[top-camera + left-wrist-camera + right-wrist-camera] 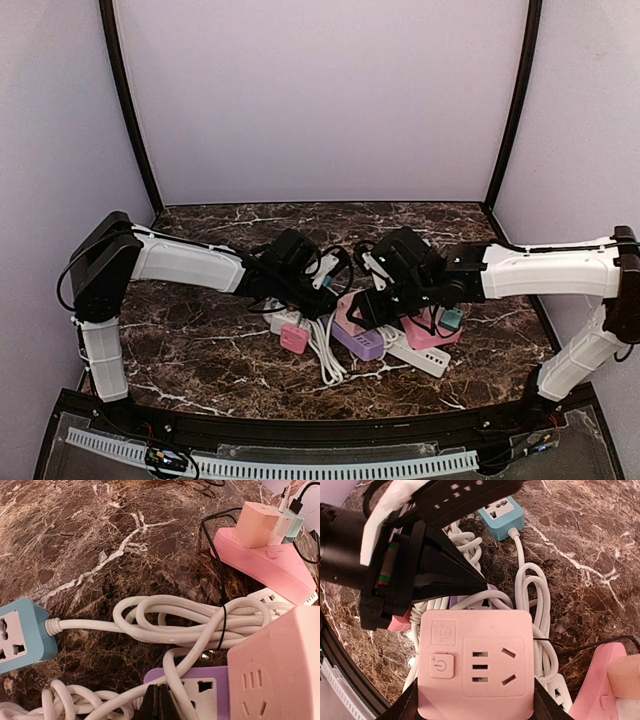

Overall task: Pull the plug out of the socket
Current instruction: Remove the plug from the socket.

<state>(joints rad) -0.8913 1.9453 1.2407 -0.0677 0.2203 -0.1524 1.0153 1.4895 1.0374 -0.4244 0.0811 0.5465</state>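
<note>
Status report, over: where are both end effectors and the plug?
Left end effector shut, tip on the purple strip. Right end effector clamped on pink cube plug. White cable looped beside them.

Table [200, 350] dark brown marble, white veining. Cube socket [475, 662] pale pink. Power strip [200, 672] purple, white face. Socket block [37, 630] teal-blue. Cord [165, 611] white. Long strip [265, 565] pink, adapter [255, 525] peach. Thin cable [218, 575] black. Walls [320, 100] lilac.

Pink cube plug [475, 665] atop purple socket [205, 673]
</note>
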